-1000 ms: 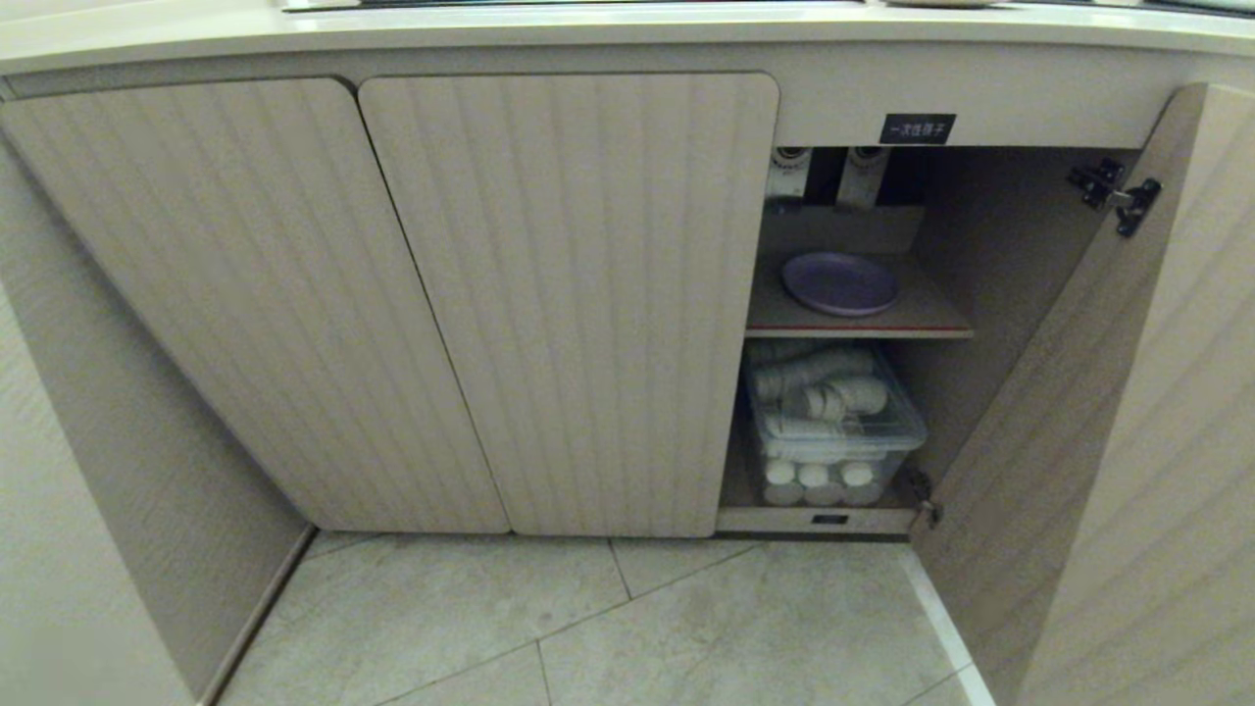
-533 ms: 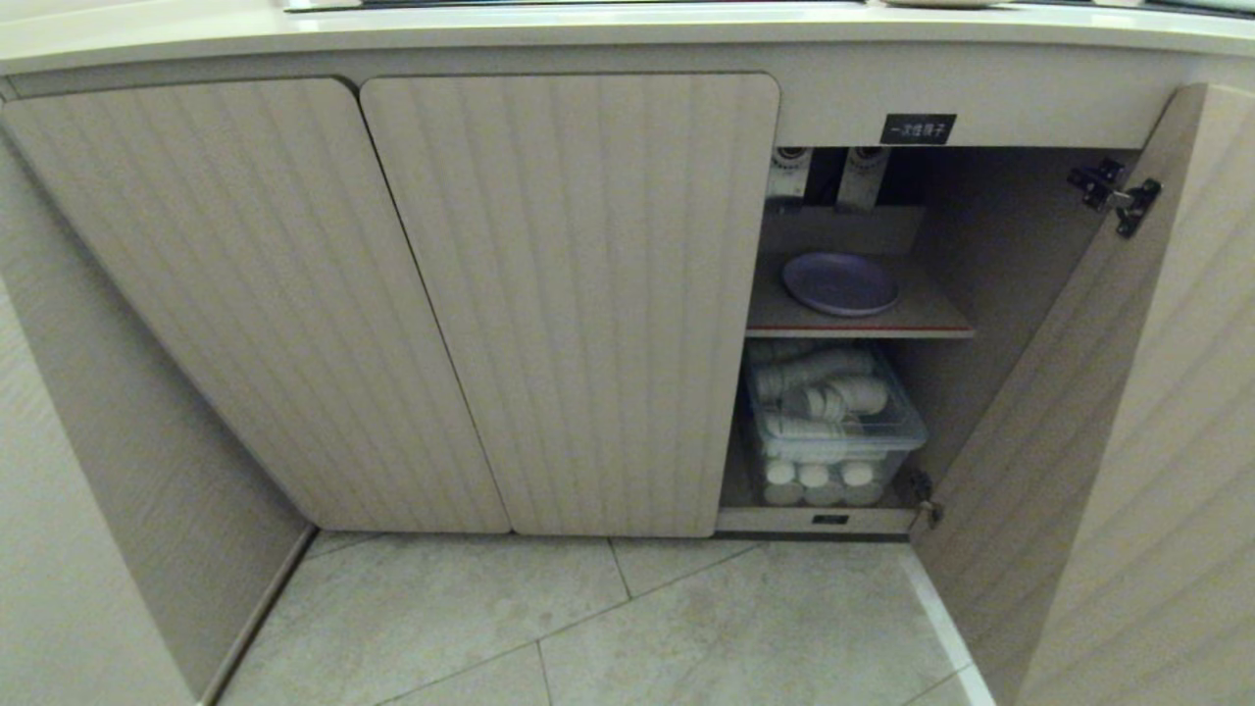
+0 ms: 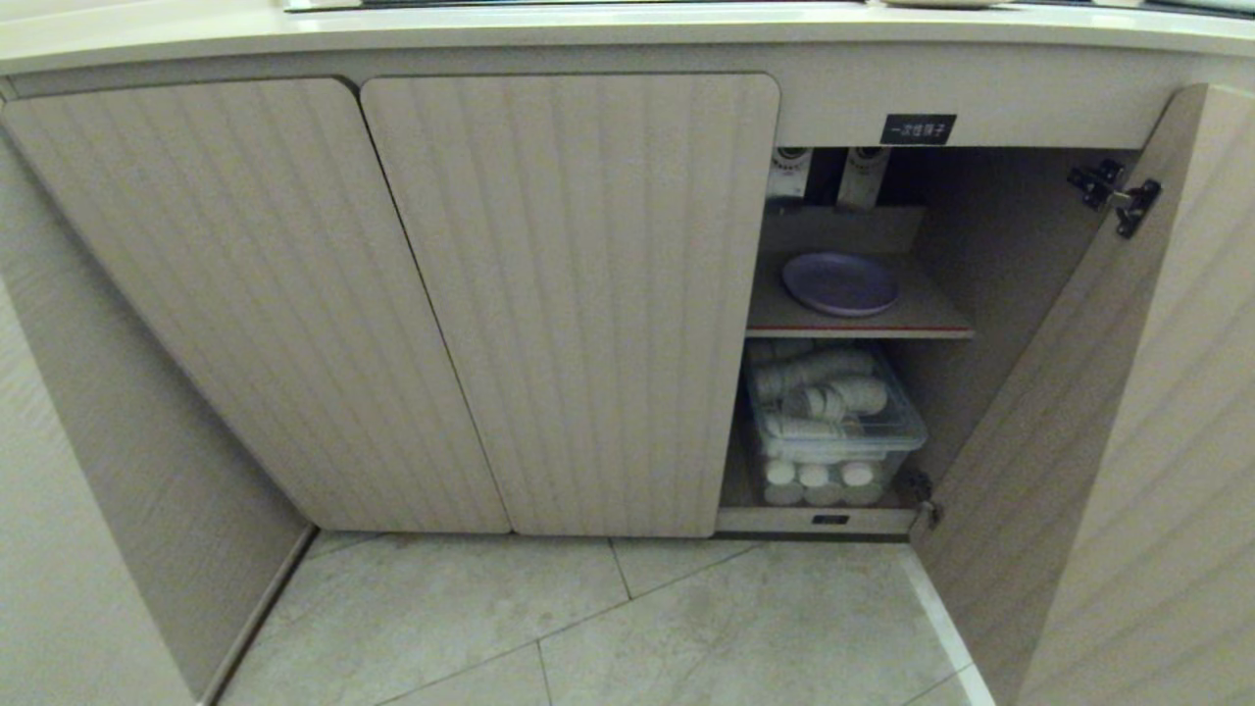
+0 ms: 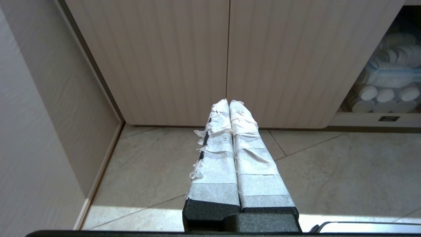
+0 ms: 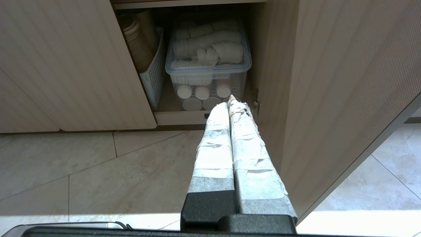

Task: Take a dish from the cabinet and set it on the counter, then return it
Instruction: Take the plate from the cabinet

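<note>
cabinet (image 3: pixel 569 294): low, beige, ribbed doors with rounded corners. 2 doors on the left side closed; the right-hand door (image 3: pixel 1108 412) swung wide open, 2 hinges showing. a small black label (image 3: pixel 918 128) with white characters sits on the rail above the open bay.

dish (image 3: pixel 840 283): 1 round pale purple plate, lying flat on the inner shelf (image 3: pixel 922 319) of the open bay, behind the shelf's red front edge. nothing touches it.

counter (image 3: pixel 627 29): cream top with rounded front edge, running along the top of the head view above the doors.

below the shelf: 1 clear lidded bin (image 3: pixel 833 431) packed with white paper cups, on the cabinet floor; beside it, in the right wrist view, 1 white slotted basket (image 5: pixel 152 75) holding brown cups.

left gripper (image 4: pixel 229 102): taped fingers pressed together, holding nothing, low over the tiled floor (image 3: pixel 608 628), facing the 2 closed doors.

right gripper (image 5: pixel 229 100): taped fingers pressed together, empty, low over the floor just in front of the open bay, tips pointing toward the bin, the open door close alongside.
</note>
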Motion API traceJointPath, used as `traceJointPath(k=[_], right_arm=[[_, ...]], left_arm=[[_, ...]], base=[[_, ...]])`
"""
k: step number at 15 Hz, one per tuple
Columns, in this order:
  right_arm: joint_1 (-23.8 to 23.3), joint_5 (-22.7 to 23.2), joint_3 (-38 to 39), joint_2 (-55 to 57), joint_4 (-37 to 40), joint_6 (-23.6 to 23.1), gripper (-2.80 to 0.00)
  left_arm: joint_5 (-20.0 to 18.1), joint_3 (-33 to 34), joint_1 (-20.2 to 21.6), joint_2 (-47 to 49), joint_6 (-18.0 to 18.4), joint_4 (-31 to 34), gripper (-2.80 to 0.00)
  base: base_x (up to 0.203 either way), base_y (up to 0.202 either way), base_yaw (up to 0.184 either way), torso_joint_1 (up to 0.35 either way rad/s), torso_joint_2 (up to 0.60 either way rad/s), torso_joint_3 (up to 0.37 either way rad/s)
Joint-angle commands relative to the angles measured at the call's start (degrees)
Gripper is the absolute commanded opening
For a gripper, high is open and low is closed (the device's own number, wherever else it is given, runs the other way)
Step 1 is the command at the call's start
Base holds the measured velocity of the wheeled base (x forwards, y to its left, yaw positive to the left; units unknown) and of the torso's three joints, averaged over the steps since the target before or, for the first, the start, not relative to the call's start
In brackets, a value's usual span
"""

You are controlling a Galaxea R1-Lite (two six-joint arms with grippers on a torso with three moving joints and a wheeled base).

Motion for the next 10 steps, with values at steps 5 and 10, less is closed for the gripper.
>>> traceJointPath(k=[5, 10], right_arm=[[0.01, -0.01, 0.02, 0.07, -0.03, 0.01, -2.80], [0.01, -0.01, 0.02, 0.07, -0.03, 0.01, -2.80]], left_arm=[[0.04, 0.00, 0.00, -0.02, -0.01, 0.06, -2.80], [-0.01, 0.00, 0.00, -0.02, -0.01, 0.06, -2.80]], base=[[0.136, 0.000, 0.000, 0.004, 0.00, 0.001], [0.198, 0.000, 0.001, 0.003, 0.00, 0.001]])
